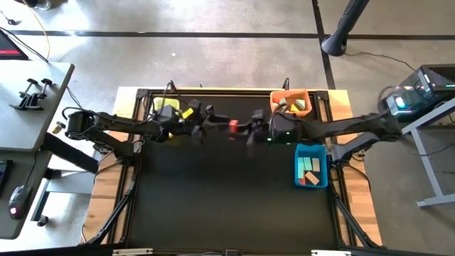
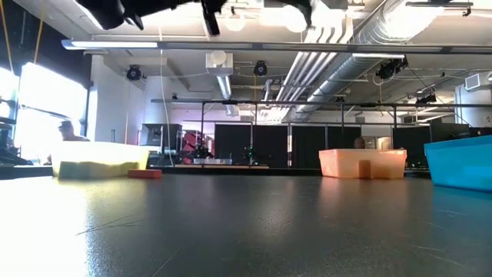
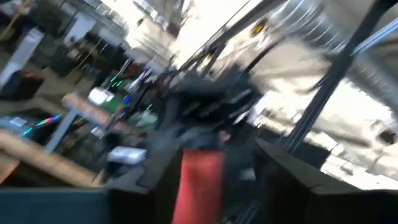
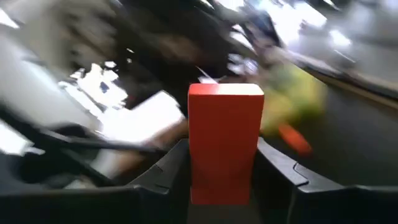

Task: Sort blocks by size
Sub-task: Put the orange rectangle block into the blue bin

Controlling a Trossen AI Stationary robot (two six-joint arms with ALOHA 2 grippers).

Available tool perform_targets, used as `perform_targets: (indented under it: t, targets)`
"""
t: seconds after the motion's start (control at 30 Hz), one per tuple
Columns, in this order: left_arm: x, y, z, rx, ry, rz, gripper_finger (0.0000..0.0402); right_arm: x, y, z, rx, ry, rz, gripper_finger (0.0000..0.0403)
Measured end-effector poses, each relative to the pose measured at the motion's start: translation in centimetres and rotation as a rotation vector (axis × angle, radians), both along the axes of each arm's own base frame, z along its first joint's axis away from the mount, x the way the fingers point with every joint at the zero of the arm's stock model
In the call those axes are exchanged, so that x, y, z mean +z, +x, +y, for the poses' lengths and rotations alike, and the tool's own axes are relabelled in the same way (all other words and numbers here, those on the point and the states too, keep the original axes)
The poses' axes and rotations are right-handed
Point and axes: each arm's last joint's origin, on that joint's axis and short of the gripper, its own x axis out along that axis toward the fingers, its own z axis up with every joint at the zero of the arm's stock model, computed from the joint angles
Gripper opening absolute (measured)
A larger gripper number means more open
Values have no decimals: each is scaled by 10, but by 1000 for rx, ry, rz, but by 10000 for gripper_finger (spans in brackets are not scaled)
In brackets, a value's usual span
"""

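The right gripper [image 4: 222, 180] is closed on a red rectangular wooden block [image 4: 225, 142], which stands upright between its two dark fingers [image 4: 283, 171] with both sides touching them; in the high view that same block [image 1: 233, 125] hangs in the air over the far middle of the black table mat [image 1: 227, 199], between the two arms. The left gripper [image 1: 210, 126] sits just beside it on the opposite side; its own camera shows the red block [image 3: 200, 180] between its fingers too, but that view is too smeared to say whether they touch it, so whether the left gripper is open or closed cannot be told. Behind the left arm, at the far left of the mat, stands a yellow plastic bin [image 1: 166, 107]; a flat red block [image 2: 144, 174] lies on the mat just beside that bin in the low view. Behind the right arm is an orange plastic bin [image 1: 289, 102] holding green and mint pieces; nearer, at the right edge, a blue plastic bin [image 1: 311, 165] holds mint, pink and red blocks; the right arm passes between these two bins.
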Motion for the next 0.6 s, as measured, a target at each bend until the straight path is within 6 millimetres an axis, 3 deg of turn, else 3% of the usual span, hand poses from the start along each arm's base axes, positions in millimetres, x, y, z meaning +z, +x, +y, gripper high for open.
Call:
perform_targets:
  t: [0.1, 0.2, 0.4, 0.47, 0.6]
  targets:
    - [7, -3, 2, -21, -29, -25, 207, 0, -33, -5, -87, 78, 186, 127]
    - [-2, 0, 2, -40, -21, 33, 222, -7, -73, -5, -138, 212, 434, 127]
    - [0, -1, 2, -52, 29, 38, 224, -48, -152, -2, -428, 566, 1073, 127]
    - [-7, 1, 4, -57, 15, 99, 224, -63, -167, 0, -481, 706, 1199, 127]
    - [-6, 6, 10, -116, 40, 276, 224, -97, -174, 4, -482, 862, 1277, 127]
